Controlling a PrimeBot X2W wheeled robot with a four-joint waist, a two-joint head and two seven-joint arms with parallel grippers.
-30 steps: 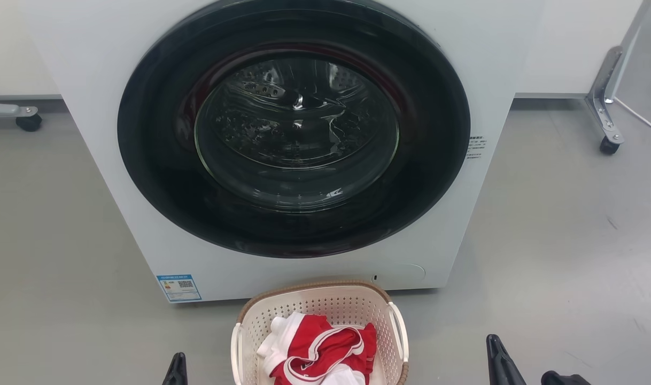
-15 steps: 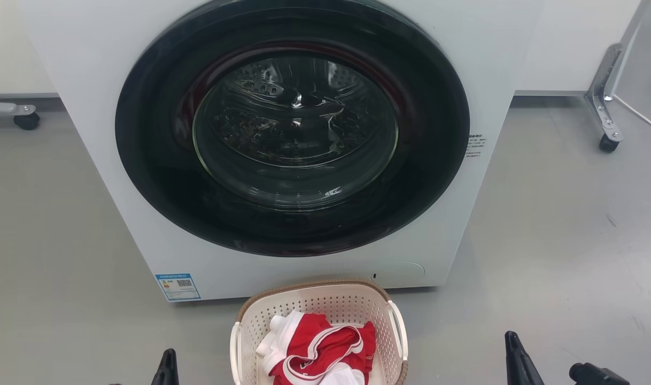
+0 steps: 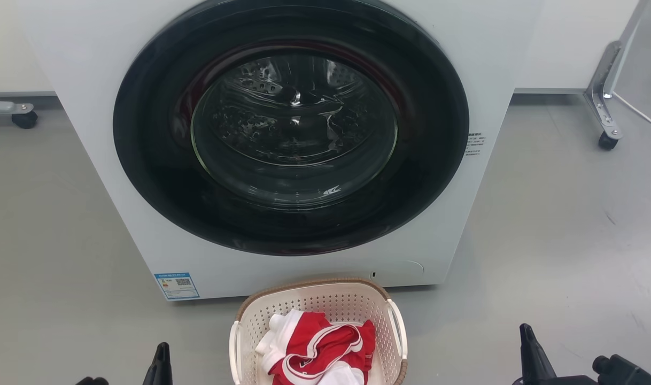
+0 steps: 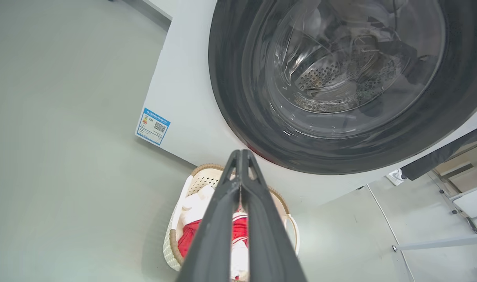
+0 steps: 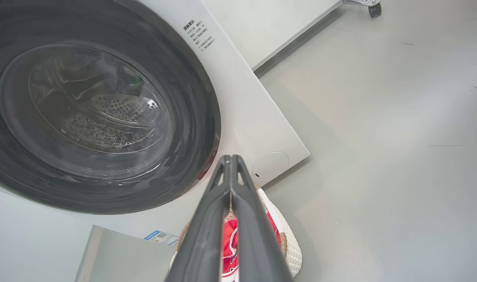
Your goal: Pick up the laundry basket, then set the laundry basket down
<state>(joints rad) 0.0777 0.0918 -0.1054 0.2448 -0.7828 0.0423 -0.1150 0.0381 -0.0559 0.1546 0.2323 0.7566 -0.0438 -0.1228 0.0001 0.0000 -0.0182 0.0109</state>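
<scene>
Head view: basket (image 3: 325,302) on the floor (image 3: 550,240), bottom centre, just in front of the washer (image 3: 480,59), whose round door (image 3: 293,128) is closed. Red-and-white cloth (image 3: 317,347) is bunched inside the basket. Blue label (image 3: 177,285) at the washer's lower left corner. Left pincer (image 3: 160,363) at lower left, right pincer (image 3: 533,353) at lower right, basket between them, both clear of it; the right sits further off.

Left wrist view: fingers (image 4: 221,219) pressed together, tips meeting, nothing between them. Basket on the floor beyond, partly hidden behind the fingers, washer door above.

Right wrist view: right pincer fingers also together at the tips, holding nothing. Basket edge and red cloth peek out behind them, by the washer's lower corner.
</scene>
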